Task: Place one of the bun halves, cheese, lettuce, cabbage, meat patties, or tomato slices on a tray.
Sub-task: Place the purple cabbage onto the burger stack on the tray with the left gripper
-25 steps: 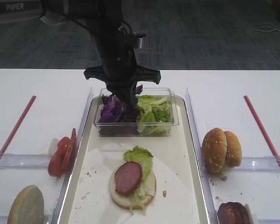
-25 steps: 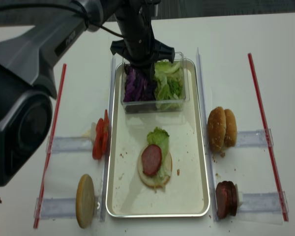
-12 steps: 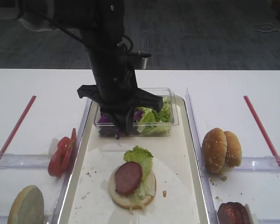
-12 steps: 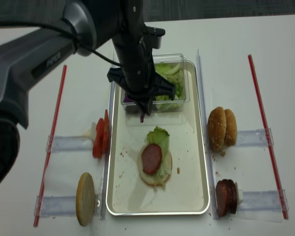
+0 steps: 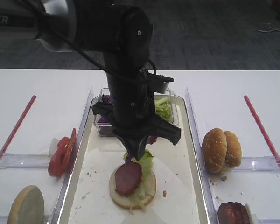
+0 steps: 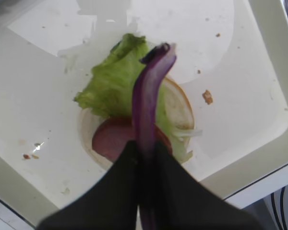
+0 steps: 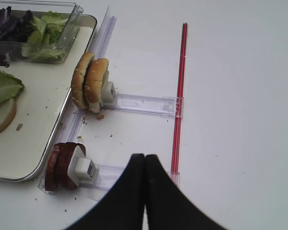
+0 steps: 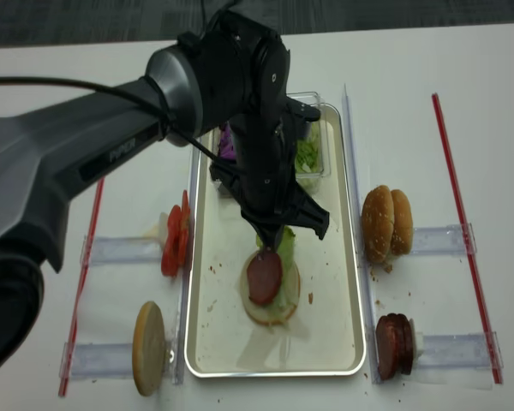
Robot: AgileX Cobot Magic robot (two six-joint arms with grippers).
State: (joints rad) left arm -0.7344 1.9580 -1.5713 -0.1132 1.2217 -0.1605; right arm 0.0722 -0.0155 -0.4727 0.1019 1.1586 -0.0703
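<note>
Now cabbage (image 6: pixel 149 91) vertical in L hand (image 6: pixel 145 158)

Glossy black left arm (image 5: pixel 126 70) with grey upper link, white lettering on the grey shell, thin black cable looping alongside, flared black wrist bracket, tapered matte black left pincer (image 6: pixel 145 158), right pincer (image 7: pixel 145 165) equally black

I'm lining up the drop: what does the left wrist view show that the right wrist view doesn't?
Only the left wrist view shows the left pincer shut on the cabbage strip, hanging over the meat patty. Only the right wrist view shows the shut right pincer, the spare bun halves and the red strip. Both show the lettuce on the open bun and the tray.
</note>
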